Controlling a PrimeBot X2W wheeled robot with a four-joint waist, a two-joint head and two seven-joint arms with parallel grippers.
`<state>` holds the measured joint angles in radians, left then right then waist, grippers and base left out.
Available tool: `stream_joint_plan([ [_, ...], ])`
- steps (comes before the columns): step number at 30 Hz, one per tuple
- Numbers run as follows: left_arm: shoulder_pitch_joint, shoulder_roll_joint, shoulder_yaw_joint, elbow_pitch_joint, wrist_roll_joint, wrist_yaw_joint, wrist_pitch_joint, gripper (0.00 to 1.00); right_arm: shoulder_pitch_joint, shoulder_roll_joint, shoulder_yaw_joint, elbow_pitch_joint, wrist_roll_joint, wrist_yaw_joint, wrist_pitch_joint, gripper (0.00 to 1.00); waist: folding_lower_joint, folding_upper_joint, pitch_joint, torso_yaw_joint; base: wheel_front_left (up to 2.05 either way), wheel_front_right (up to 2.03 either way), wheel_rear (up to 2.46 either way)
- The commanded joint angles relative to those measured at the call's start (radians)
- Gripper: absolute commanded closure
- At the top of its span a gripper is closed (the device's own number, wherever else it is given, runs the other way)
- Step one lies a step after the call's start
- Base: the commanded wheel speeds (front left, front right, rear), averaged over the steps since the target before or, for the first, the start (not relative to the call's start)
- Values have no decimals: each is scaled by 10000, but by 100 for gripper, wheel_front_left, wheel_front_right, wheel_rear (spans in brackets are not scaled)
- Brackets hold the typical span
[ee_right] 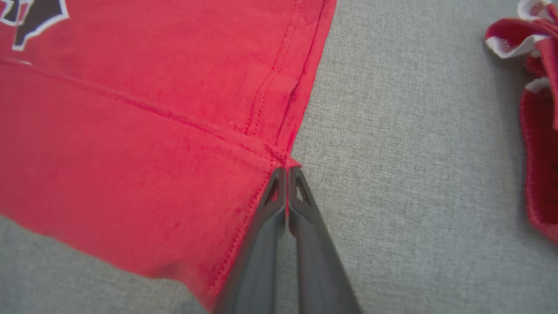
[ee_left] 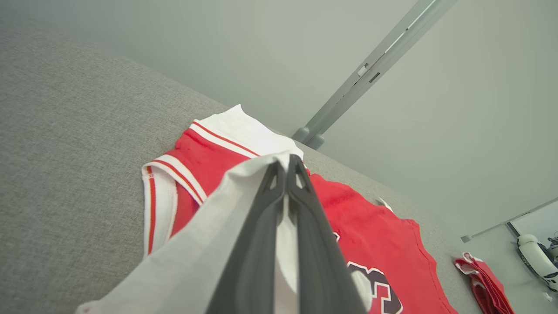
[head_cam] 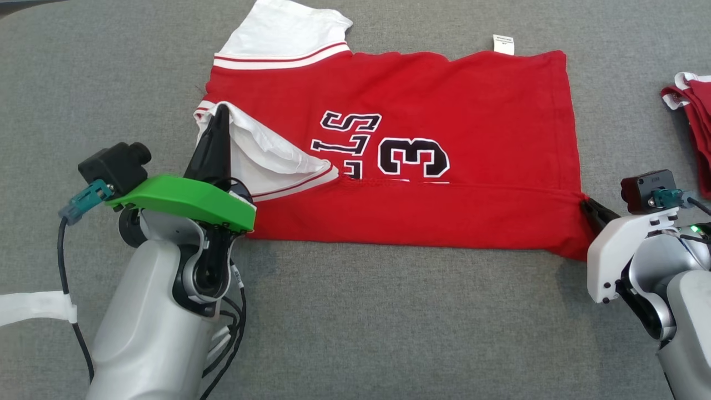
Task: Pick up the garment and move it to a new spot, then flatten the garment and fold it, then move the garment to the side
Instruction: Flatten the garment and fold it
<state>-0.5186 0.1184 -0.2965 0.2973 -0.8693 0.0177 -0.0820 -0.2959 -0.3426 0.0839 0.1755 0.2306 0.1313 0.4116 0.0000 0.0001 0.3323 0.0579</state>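
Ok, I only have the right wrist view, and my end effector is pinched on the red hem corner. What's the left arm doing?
Observer: The left end effector is shut on the white sleeve of the red jersey, holding it in over the red body.
Operator: Is the other sleeve folded in?
Observer: No, the far sleeve lies spread out past the top edge.
Operator: And the red stuff at my right edge?
Observer: A second red-and-white garment, bunched up, lying apart from the jersey on the grey surface.
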Motion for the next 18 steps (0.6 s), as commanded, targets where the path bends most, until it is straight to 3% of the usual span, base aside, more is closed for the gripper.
stream_joint_plan([
  [1, -263, 54, -22, 114, 105, -47, -43, 100, 85, 29, -52, 12, -114, -12, -50, 100, 0, -1, 18, -44, 0, 0, 0],
  [5, -538, 117, -90, 455, 195, -52, 34, 100, 88, 140, -76, 60, -118, -12, -148, 100, 0, -1, 34, -125, 0, 0, 0],
  [6, -611, 121, -98, 545, 251, -42, -1, 100, 70, 172, -54, 104, -143, -12, -144, 93, 0, -1, 35, -139, 0, 0, 0],
  [7, -611, 121, -98, 545, 251, -42, -1, 100, 70, 172, -54, 104, -143, -12, -144, 93, 0, -1, 35, -139, 0, 0, 0],
  [8, -704, 181, -182, 662, 388, -35, -5, 99, 59, 203, -27, 135, -167, -12, -151, 62, 0, -1, 32, -151, 0, 0, 0],
  [9, -779, 196, -227, 789, 467, -21, -76, 52, 44, 263, -97, 165, -151, -12, -199, 0, 0, -1, 28, -159, 0, 0, 0],
  [10, -830, 171, -233, 904, 484, 9, -148, 0, 25, 324, -211, 221, -175, -12, -235, 0, 0, -1, 20, -164, 0, 0, 0],
  [18, -822, 265, -446, 1805, 1206, 49, -1179, 0, 369, 636, -670, 323, -434, -12, -457, 0, 0, -1, -345, -99, 0, 0, 0],
])
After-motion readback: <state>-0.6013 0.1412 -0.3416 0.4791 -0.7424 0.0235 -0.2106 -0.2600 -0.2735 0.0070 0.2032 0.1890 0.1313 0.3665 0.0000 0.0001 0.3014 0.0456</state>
